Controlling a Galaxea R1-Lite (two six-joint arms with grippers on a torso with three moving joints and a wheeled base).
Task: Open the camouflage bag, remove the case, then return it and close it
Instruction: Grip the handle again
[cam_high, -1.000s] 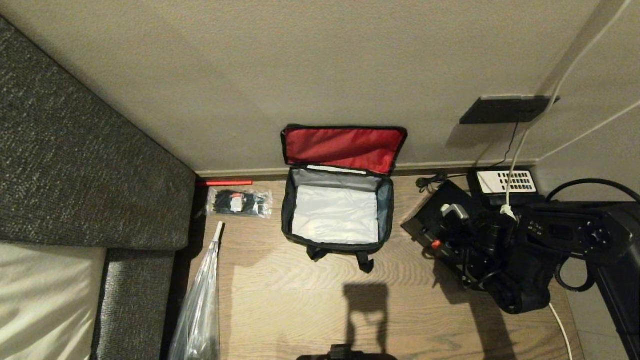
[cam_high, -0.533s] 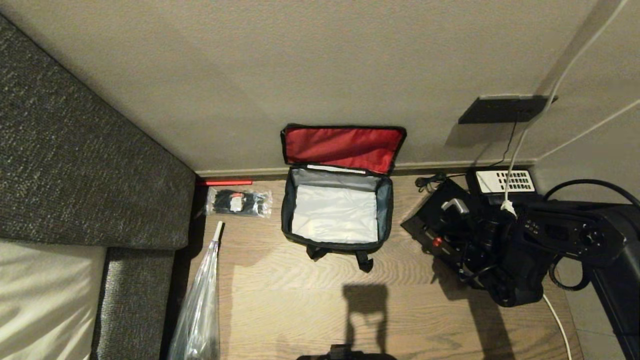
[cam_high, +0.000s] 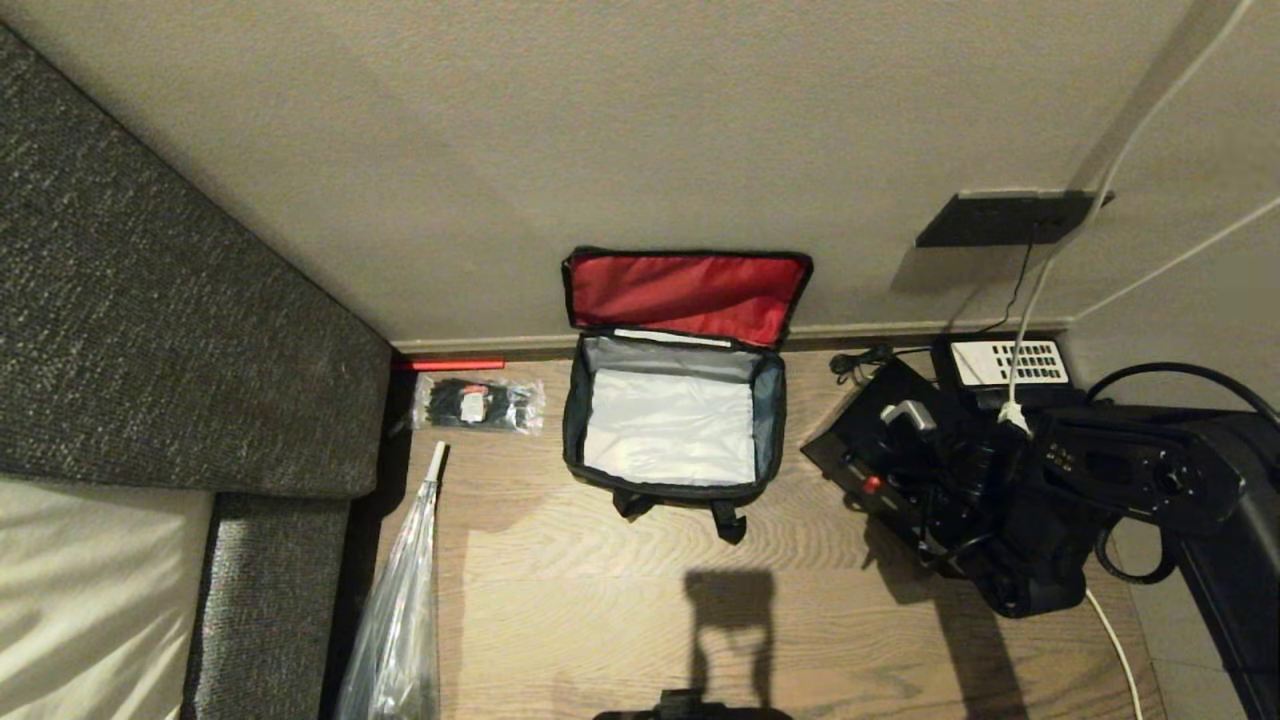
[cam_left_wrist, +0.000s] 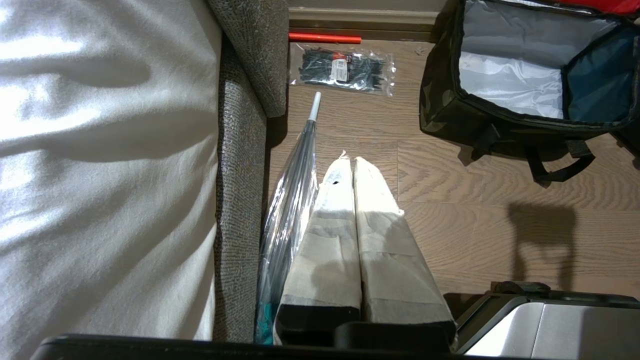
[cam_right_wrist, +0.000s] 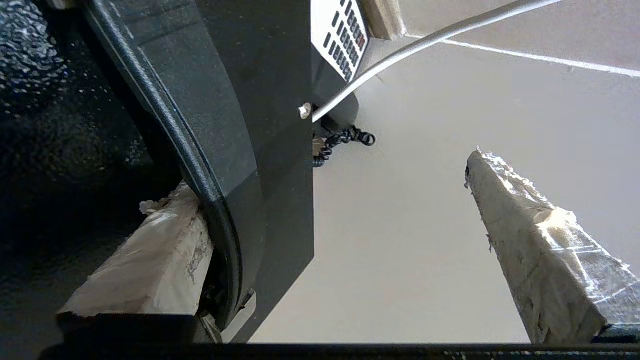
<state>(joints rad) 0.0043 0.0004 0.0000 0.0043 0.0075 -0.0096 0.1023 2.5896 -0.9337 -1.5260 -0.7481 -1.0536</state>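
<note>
The camouflage bag (cam_high: 672, 425) stands open on the wood floor against the wall. Its red-lined lid (cam_high: 688, 295) leans back and its grey-white interior holds nothing; its camouflage side (cam_left_wrist: 450, 112) also shows in the left wrist view. The black case (cam_high: 855, 445) lies on the floor right of the bag, with a red latch (cam_high: 872, 484). My right gripper (cam_high: 950, 470) is down at the case, open wide: one taped finger (cam_right_wrist: 150, 260) sits behind the case's black edge (cam_right_wrist: 225, 150), the other (cam_right_wrist: 540, 240) stands clear. My left gripper (cam_left_wrist: 350, 162) hangs shut near the sofa.
A grey sofa (cam_high: 150, 300) fills the left side. A pack of cable ties (cam_high: 478, 404), a red rod (cam_high: 450, 366) and a plastic-wrapped umbrella (cam_high: 400, 610) lie beside it. A black telephone (cam_high: 1005, 365) with a white keypad, cables and a wall socket (cam_high: 1010, 218) crowd the right.
My right arm has shifted slightly left over the case with its jaws still wide. The bag, the case and the left arm have stayed put.
</note>
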